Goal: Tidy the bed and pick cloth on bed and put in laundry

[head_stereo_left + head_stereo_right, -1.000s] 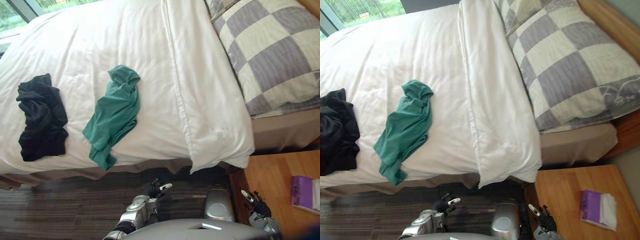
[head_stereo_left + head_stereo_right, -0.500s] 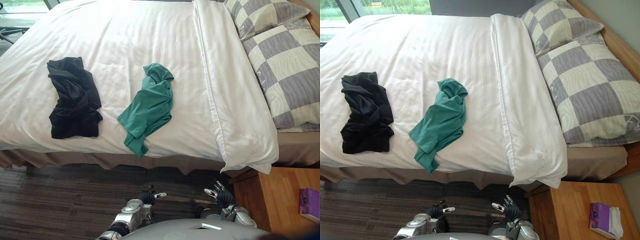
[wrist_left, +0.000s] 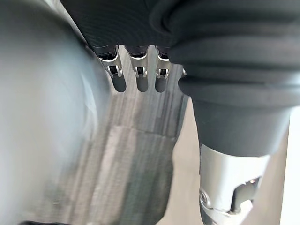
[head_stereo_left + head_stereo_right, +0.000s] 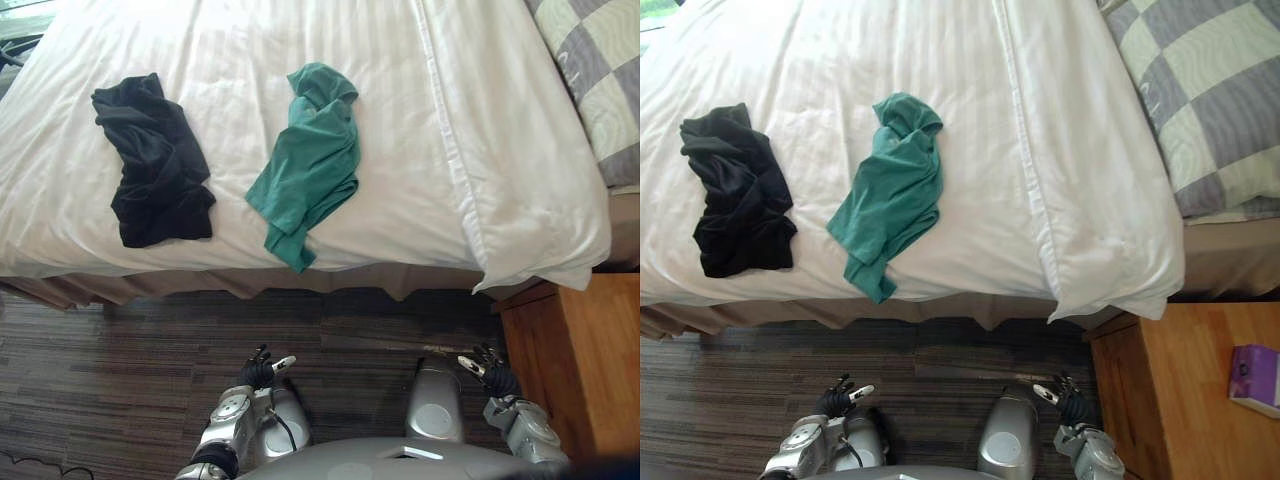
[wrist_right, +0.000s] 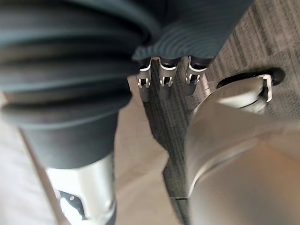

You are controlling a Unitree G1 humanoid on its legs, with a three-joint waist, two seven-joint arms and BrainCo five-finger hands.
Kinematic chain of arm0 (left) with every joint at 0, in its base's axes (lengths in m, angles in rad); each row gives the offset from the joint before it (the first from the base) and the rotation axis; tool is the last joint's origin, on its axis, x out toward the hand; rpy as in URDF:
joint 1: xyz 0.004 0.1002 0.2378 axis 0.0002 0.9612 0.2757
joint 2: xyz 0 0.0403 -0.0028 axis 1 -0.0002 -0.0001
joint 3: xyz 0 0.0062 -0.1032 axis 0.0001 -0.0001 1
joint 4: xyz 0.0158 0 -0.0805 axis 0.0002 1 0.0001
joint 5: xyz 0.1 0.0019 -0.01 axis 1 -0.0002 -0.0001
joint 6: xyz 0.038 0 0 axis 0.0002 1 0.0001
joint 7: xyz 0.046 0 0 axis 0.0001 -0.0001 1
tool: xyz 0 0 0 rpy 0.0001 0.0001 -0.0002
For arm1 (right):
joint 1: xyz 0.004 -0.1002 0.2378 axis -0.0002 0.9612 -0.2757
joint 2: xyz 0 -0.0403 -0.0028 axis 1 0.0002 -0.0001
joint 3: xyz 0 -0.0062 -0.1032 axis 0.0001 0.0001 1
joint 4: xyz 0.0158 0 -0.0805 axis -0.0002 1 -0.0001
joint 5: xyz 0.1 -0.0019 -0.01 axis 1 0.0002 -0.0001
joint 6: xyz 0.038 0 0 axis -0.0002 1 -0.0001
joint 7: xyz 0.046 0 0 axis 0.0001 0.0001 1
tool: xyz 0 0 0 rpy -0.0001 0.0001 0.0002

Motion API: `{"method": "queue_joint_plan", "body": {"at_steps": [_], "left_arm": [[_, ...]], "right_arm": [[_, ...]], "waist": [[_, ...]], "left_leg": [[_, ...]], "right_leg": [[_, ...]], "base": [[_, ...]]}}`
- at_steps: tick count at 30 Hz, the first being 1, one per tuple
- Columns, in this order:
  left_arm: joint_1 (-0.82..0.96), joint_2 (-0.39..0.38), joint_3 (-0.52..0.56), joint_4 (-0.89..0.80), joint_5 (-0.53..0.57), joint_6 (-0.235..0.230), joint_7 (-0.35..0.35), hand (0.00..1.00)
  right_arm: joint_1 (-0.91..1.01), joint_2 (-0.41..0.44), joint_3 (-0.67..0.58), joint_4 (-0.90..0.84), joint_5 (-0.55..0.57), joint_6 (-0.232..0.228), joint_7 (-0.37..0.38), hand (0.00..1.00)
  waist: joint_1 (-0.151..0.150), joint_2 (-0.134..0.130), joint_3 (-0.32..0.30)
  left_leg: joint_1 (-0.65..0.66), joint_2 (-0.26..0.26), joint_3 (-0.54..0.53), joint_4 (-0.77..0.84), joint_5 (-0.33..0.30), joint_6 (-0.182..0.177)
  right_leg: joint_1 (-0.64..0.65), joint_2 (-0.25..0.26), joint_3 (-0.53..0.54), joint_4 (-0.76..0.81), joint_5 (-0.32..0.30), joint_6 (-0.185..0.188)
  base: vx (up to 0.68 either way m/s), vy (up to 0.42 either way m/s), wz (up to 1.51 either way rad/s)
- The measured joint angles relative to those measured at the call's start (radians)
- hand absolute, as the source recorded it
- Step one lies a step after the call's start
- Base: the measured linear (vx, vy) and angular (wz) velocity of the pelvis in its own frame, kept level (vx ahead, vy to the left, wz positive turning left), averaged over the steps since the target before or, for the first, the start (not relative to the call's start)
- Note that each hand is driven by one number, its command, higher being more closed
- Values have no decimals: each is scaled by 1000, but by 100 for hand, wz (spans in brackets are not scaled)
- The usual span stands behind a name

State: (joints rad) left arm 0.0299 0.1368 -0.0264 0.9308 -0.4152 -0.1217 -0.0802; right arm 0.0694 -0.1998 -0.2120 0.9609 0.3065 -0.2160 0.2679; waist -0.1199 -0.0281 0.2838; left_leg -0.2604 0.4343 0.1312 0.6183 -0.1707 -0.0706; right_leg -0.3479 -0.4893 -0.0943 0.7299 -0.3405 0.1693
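You have two cloths on the bed (image 4: 430, 120): one black cloth (image 4: 152, 160) and one green cloth (image 4: 308, 165). Both lie on the white duvet, well apart from both hands. The black cloth is crumpled toward the robot's left, a little short of the bed's near edge. The green cloth lies stretched out near the middle, and its lower tip reaches that near edge. A strip of bare duvet separates the two, so they do not touch.

At the head end, to the robot's right, you can see a checked pillow (image 4: 1210, 90); whether it is one or two you cannot tell from here. The duvet's folded corner hangs over the near edge, just beside one wooden bedside desk (image 4: 1180, 400). One purple packet (image 4: 1255, 378) lies on that desk's far right side.

Between you and the bed runs a band of dark striped floor (image 4: 120, 370), open along the bed's whole near side, with the desk closing it off on the right.

The left hand (image 4: 262, 368) and right hand (image 4: 487, 368) hang low over the floor, one on each side. In the left wrist view the fingers (image 3: 139, 79) are straight and relaxed, with nothing in them. The right hand's fingers (image 5: 165, 86) are likewise loose and hold nothing.
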Motion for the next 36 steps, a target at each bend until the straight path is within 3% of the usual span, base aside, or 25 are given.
{"method": "queue_joint_plan", "body": {"at_steps": [1, 2, 3, 4, 5, 6, 7, 8, 9, 10, 12, 13, 14, 16, 20, 23, 27, 32, 34, 35, 36], "left_arm": [[12, -15, -23, -30, -36, -7, -11, 0], [25, -26, -53, -69, -44, -17, -26, 0], [23, -20, -66, -84, -42, -17, -31, 0], [10, -2, -88, -115, -25, -20, -31, 0], [5, 3, -95, -129, -23, -16, -32, 0], [1, 8, -94, -137, -24, -2, -30, 0], [3, 8, -82, -144, -21, 16, -28, 0], [9, 14, -66, -144, -16, 27, -28, 0], [24, 34, -42, -146, 19, 38, -31, 0], [36, 57, -39, -147, 60, 51, -36, 0], [40, 60, -48, -146, 97, 74, -50, 0], [27, 45, -70, -142, 127, 93, -66, 0], [18, 27, -93, -126, 135, 99, -67, 0], [-8, -6, -132, -110, 163, 116, -64, 0], [-7, -5, -130, -2, 165, 113, -23, 0], [14, 4, -120, 45, 204, 99, -25, 0], [37, 6, -66, 86, 254, 68, -29, 0], [72, 1, -3, 95, 261, 65, -33, 0], [68, -13, 14, 90, 262, 29, -46, 0], [71, -22, 29, 92, 259, 17, -49, 0], [71, -25, 35, 93, 252, 16, -56, 0]], "right_arm": [[-3, -15, -12, 4, -8, 0, -3, 0], [-14, -26, -34, 5, -4, -3, -5, 0], [-23, -19, -52, 10, -3, -3, -5, 0], [-36, 15, -83, 17, 4, -3, 2, 0], [-42, 30, -89, 18, 5, -4, 11, 0], [-54, 59, -93, 18, 4, -5, 35, 0], [-67, 88, -77, 19, 4, -6, 60, 0], [-70, 103, -64, 18, 3, -7, 74, 0], [-69, 131, -24, 18, 3, -10, 101, 0], [-70, 155, 6, 14, 5, -16, 125, 0], [-69, 159, 27, -5, 33, -20, 145, 0], [-64, 149, 27, -27, 71, -20, 153, 0], [-62, 134, 25, -29, 91, -18, 150, 0], [-56, 117, 7, -26, 134, -8, 135, 0], [-31, 152, 11, 19, 143, -11, 130, 0], [-21, 161, 11, 84, 162, -8, 105, 0], [-4, 164, 15, 105, 162, -7, 77, 0], [26, 156, 28, 120, 135, -3, 62, 0], [43, 138, 33, 124, 107, 5, 58, 0], [45, 125, 35, 115, 92, 12, 61, 0], [48, 115, 34, 108, 81, 12, 62, 0]], "waist": [[1, 12, 2], [4, 32, 4], [5, 36, 5], [28, 1, 23], [43, -4, 25], [87, -14, 25], [105, 6, 35], [105, 11, 33], [109, 15, 13], [110, 6, -5], [110, 4, -13], [99, -7, -27], [82, 4, -29], [64, 27, -39], [69, 4, -88], [69, 9, -102], [70, 17, -117], [60, 29, -153], [61, 35, -150], [68, 59, -153], [68, 65, -151]], "left_leg": [[2, 10, -32, -8, 37, -3], [1, 9, -30, -13, -27, -145], [-5, -8, -29, 1, -75, -194], [-35, -71, -23, 59, -108, -185], [-42, -93, -16, 70, -120, -182], [-29, -137, 20, 59, -130, -165], [-4, -157, 29, 27, -123, -128], [12, -162, 24, 0, -112, -109], [43, -179, 29, -84, -76, -79], [89, -206, 36, -198, -22, -58], [146, -243, 46, -330, 45, -38], [181, -287, 52, -427, 98, -19], [188, -311, 50, -454, 114, -9], [210, -333, 75, -491, 138, 5], [285, -338, 111, -584, 170, -8], [364, -337, 133, -715, 232, -16], [401, -332, 202, -724, 231, -17], [442, -301, 377, -696, 177, -37], [388, -241, 432, -525, 74, -42], [360, -205, 429, -443, 29, -51], [346, -188, 414, -384, 21, -50]], "right_leg": [[10, -34, -3, -5, 16, 47], [31, -61, -10, -37, 52, 70], [52, -84, -14, -74, 81, 70], [123, -118, -5, -209, 221, 74], [142, -126, 9, -272, 318, 60], [145, -145, 37, -350, 523, -46], [144, -130, 22, -324, 552, -148], [151, -95, -1, -291, 488, -107], [169, -16, -81, -250, 377, -22], [179, 70, -151, -242, 291, -11], [189, 193, -202, -279, 224, -22], [229, 303, -205, -417, 176, -51], [283, 340, -176, -531, 191, -102], [348, 344, -141, -636, 261, -95], [377, 347, -113, -661, 263, -91], [387, 359, -111, -661, 259, -97], [402, 362, -97, -662, 259, -97], [423, 378, -44, -694, 270, -96], [394, 390, -15, -674, 253, -111], [385, 410, -6, -654, 247, -127], [370, 421, 2, -645, 244, -132]], "base": [[-87, 603, 63], [-91, 761, 69], [-99, 1009, 68], [-67, 935, 48], [-29, 774, 27], [14, 889, 16], [44, 792, 21], [105, 766, 47], [156, 429, 52], [170, 382, 48], [170, 282, 31], [151, 248, 47], [108, 184, 54], [100, 207, 31], [35, 49, -18], [-10, -22, -6], [-103, -4, -30], [-46, 18, -42], [10, -34, -64], [91, -74, -80], [105, -68, -57]]}}
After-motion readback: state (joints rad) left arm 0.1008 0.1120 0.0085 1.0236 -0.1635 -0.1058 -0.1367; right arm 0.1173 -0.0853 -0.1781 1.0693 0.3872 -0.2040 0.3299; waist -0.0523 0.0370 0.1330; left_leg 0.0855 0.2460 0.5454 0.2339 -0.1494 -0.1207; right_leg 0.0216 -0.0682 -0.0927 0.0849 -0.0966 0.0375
